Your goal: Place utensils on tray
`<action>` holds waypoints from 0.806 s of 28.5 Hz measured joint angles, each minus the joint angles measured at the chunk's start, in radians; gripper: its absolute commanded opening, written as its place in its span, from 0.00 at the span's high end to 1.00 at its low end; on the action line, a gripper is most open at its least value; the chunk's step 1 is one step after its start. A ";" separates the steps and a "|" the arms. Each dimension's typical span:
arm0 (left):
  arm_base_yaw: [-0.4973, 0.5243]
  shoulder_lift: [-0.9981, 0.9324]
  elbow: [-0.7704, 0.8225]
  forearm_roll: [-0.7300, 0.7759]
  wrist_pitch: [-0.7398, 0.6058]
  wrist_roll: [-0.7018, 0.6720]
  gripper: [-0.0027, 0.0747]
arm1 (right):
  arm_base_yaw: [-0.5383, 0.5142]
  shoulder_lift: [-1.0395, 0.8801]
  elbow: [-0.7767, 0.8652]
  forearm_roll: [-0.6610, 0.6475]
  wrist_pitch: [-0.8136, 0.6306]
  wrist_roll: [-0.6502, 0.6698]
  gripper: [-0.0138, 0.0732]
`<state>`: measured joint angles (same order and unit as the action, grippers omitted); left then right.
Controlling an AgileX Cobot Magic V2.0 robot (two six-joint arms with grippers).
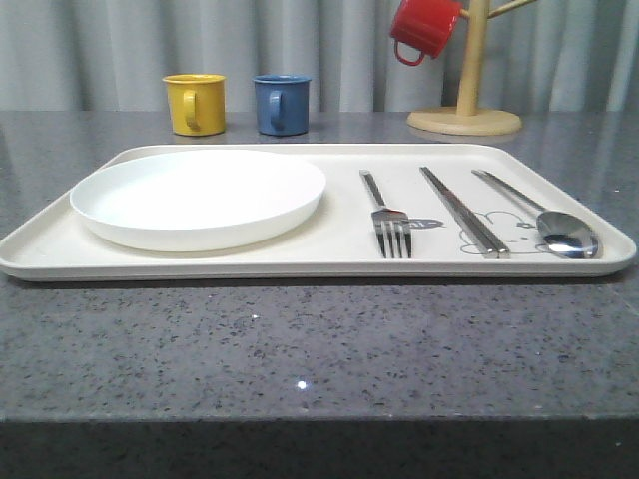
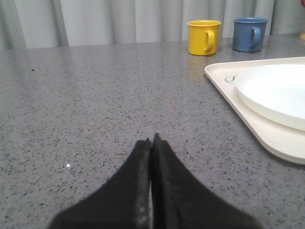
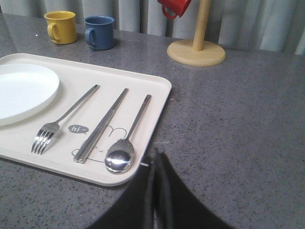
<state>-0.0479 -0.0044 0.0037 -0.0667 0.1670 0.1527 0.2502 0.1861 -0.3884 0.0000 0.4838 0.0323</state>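
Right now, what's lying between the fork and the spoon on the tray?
The chopsticks lie between the fork and the spoon on the tray, over the rabbit drawing. The front and right wrist views both show it.

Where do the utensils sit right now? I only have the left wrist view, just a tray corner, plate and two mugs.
Observer: Fork, chopsticks and spoon all lie on the tray, to the right of the plate.
Operator: Is the right tool holding anything?
Observer: No, the right tool is shut and empty, just off the tray's edge near the spoon.
Operator: Any other mugs?
Observer: A red mug hangs on a wooden stand behind the tray.
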 measured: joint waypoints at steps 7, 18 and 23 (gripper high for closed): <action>0.000 0.000 0.000 0.000 0.000 0.000 0.99 | 0.000 0.000 0.000 0.000 0.000 0.000 0.88; 0.000 0.000 0.000 0.000 0.000 0.000 0.99 | -0.133 -0.094 0.228 -0.028 -0.182 0.000 0.88; 0.000 0.000 0.000 0.000 0.000 0.000 0.99 | -0.208 -0.173 0.340 -0.024 -0.192 0.000 0.88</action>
<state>-0.0479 -0.0044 0.0037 -0.0667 0.1670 0.1527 0.0419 0.0133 -0.0480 -0.0243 0.2921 0.0323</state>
